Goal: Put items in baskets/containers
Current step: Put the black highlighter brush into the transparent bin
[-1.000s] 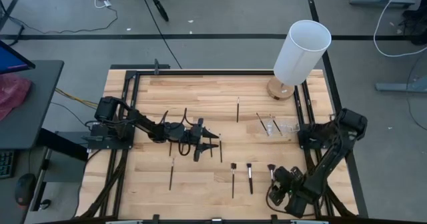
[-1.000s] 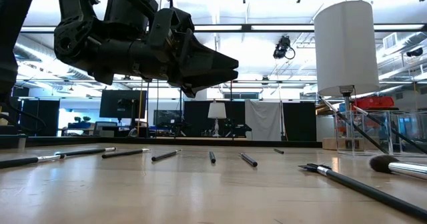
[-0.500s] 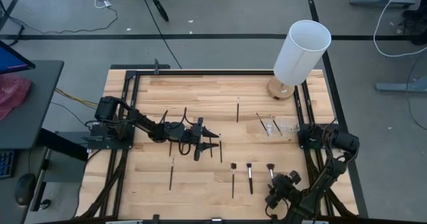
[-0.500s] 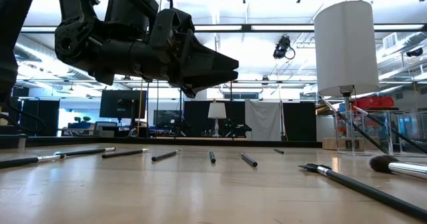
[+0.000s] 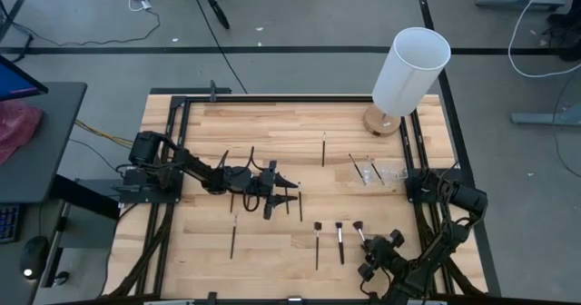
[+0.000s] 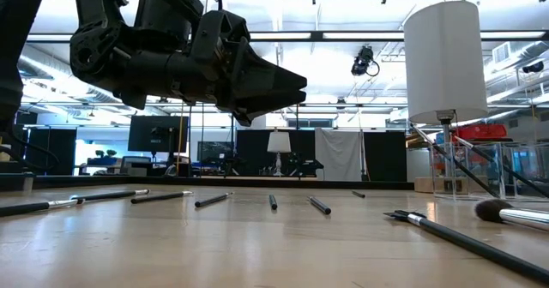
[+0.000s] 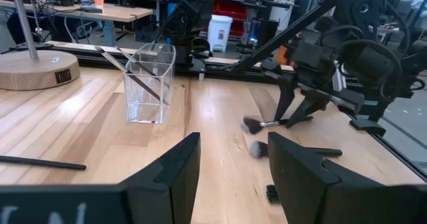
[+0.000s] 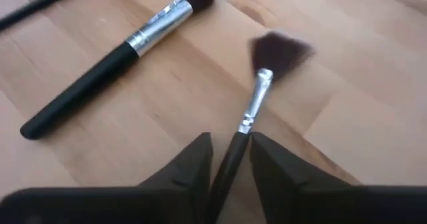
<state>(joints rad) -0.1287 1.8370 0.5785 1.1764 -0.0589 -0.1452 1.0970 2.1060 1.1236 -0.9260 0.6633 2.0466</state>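
No text, label, brand or number can be read anywhere. The round wooden base [image 7: 37, 69] carries a small dark tag, but its print is too small to make out.

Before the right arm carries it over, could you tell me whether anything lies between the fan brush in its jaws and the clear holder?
Nothing visible does: between the fan brush and the clear holder lies bare table.
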